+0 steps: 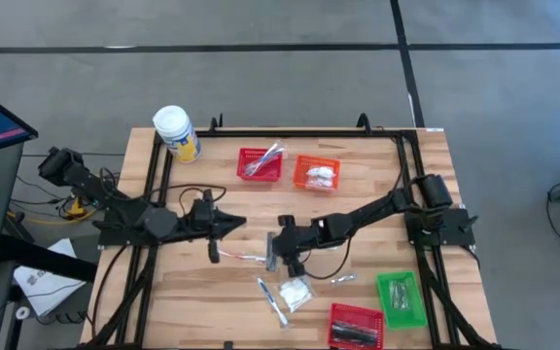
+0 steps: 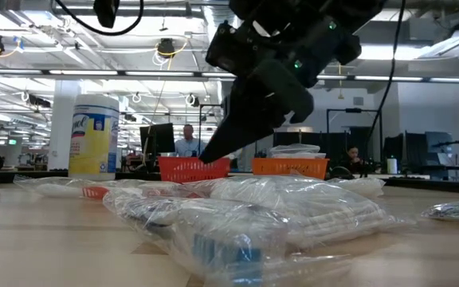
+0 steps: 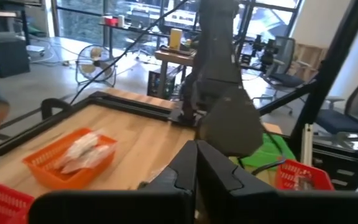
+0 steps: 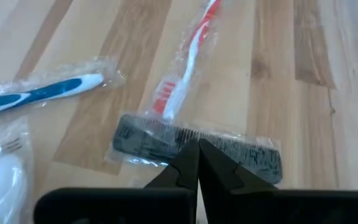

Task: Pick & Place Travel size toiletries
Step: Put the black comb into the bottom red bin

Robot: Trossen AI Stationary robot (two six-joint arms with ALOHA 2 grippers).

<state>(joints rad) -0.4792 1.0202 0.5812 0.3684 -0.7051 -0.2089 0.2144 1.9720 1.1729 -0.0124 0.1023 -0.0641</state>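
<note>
The right gripper hangs over the middle of the counter, its fingers pressed together just above a wrapped black comb, holding nothing. The left gripper waits nearby, fingers also together. I think the fingers may slide off the smooth wrapper and push the comb toward the red toothbrush.

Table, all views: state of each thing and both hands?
Left hand: shut, empty, above table.
Right hand: shut, tips at wrapped black comb; grip unclear.
Wrapped red toothbrush: flat on table, end under comb.
Wrapped blue toothbrush: flat on table.
Yellow white-lidded jar: upright, lidded.
Orange plastic basket: holds white packets.
</note>
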